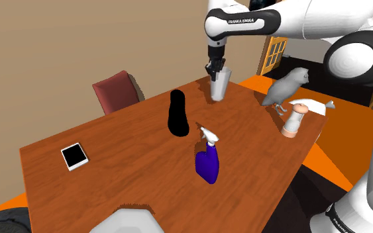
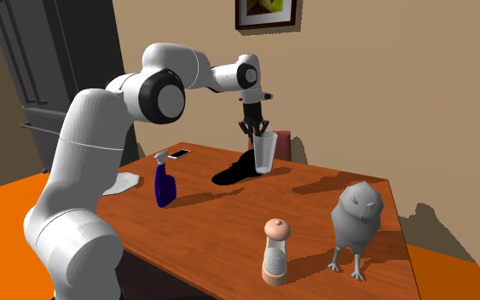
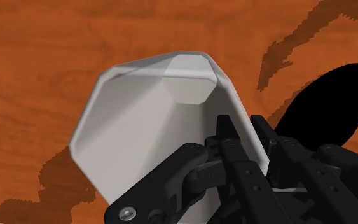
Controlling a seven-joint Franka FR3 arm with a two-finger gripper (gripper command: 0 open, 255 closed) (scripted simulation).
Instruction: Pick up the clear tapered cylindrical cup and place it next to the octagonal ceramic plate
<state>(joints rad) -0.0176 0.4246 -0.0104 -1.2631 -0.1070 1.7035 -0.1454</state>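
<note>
In the shoulder view, you had the gripper (image 1: 215, 70) clamped on the pale cup's (image 1: 219, 87) rim, well apart from the octagonal plate (image 1: 136, 221). The second exterior view put the cup just beside a black shoe (image 2: 240, 170). At the wrist, the fingers (image 3: 225, 137) pinched the cup's wall.

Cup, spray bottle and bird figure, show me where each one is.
cup (image 1: 219, 89), shoulder view, middle of its pale side wall.
blue spray bottle (image 1: 207, 165), shoulder view, on its blue body.
grey bird figure (image 2: 357, 220), second exterior view, on its chest.
</note>
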